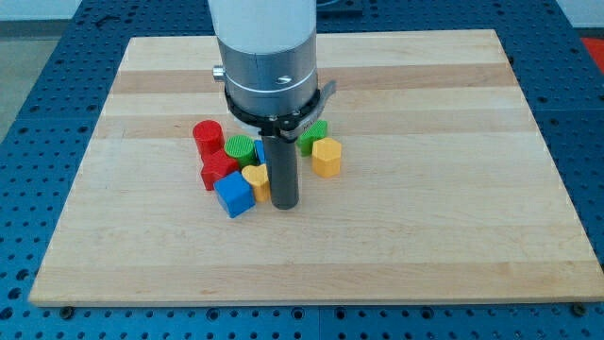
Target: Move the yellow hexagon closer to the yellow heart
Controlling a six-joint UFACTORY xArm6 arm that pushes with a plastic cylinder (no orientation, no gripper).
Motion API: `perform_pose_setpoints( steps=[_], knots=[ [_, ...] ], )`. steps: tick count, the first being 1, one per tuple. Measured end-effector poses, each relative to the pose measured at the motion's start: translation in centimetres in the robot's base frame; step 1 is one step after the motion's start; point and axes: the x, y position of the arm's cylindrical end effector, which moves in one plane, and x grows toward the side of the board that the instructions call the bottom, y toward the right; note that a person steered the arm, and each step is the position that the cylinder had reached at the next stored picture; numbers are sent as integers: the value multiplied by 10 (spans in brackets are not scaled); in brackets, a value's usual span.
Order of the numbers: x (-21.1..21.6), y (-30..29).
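The wooden board (453,236) fills most of the frame. At its centre, the yellow hexagon (327,158) sits right of my tip (285,203), the yellow heart (256,179) touching the rod's left side. The rod stands between them, blocking a straight push. My tip has no fingers; it grasps nothing.
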Motion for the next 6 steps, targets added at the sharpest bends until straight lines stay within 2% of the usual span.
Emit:
perform_pose_setpoints(
  steps=[2,3,4,5,6],
  knots=[
    [-14,-14],
    [-6,-15],
    [40,32],
    [19,101],
    [-45,114]
  ],
)
